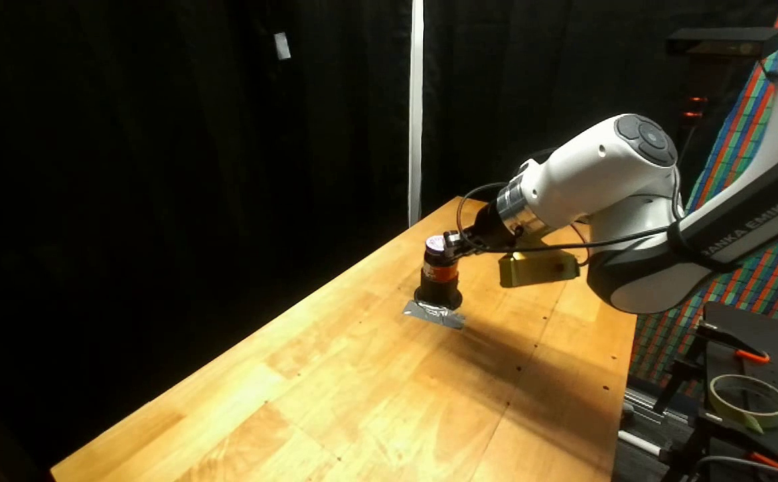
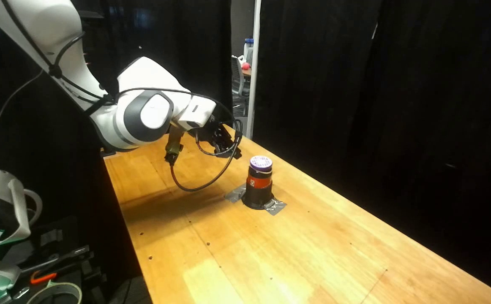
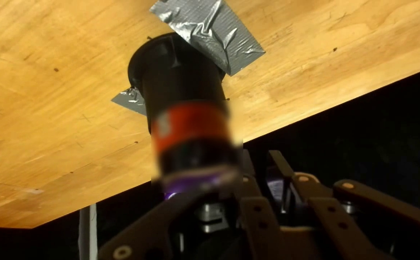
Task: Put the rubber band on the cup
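Note:
The cup (image 1: pixel 440 273) is a dark upright cylinder with an orange-red band and a purple-and-white top. It also shows in an exterior view (image 2: pixel 259 183) and in the wrist view (image 3: pixel 184 79), blurred near its top. A thin pale loop that looks like the rubber band (image 2: pixel 265 172) circles it just below the purple top; it shows blurred in the wrist view (image 3: pixel 195 172). My gripper (image 1: pixel 456 245) is beside the cup's top, with a small gap in an exterior view (image 2: pixel 236 153). In the wrist view its fingertips (image 3: pixel 262 162) are apart with nothing seen held between them.
Grey tape strips (image 1: pixel 432 313) fix the cup's flared black base to the wooden table (image 1: pixel 362 402). A cable loop (image 2: pixel 205 185) hangs below the wrist near the table. The table's far edge runs close behind the cup, with black curtains (image 2: pixel 334 105) beyond.

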`<action>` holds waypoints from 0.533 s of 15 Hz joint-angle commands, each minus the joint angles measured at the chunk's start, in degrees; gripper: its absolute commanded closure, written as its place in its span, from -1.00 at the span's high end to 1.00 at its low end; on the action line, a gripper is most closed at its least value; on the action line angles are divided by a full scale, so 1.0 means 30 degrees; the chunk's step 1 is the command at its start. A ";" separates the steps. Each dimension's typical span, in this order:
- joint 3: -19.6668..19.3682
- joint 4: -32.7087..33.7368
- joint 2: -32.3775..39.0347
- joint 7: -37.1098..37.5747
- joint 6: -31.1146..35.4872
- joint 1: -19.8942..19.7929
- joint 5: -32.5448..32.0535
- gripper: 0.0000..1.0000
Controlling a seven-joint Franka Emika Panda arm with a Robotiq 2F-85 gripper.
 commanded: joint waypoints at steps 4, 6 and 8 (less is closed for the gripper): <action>-0.0926 -0.1995 -0.5163 -0.5426 -0.1775 0.1592 0.1130 0.45; -0.1293 -0.2083 -0.7405 -0.6533 -0.4335 0.1843 0.0289 0.76; -0.2342 -0.1793 -0.9144 -0.7302 -0.6996 0.2566 -0.0567 0.99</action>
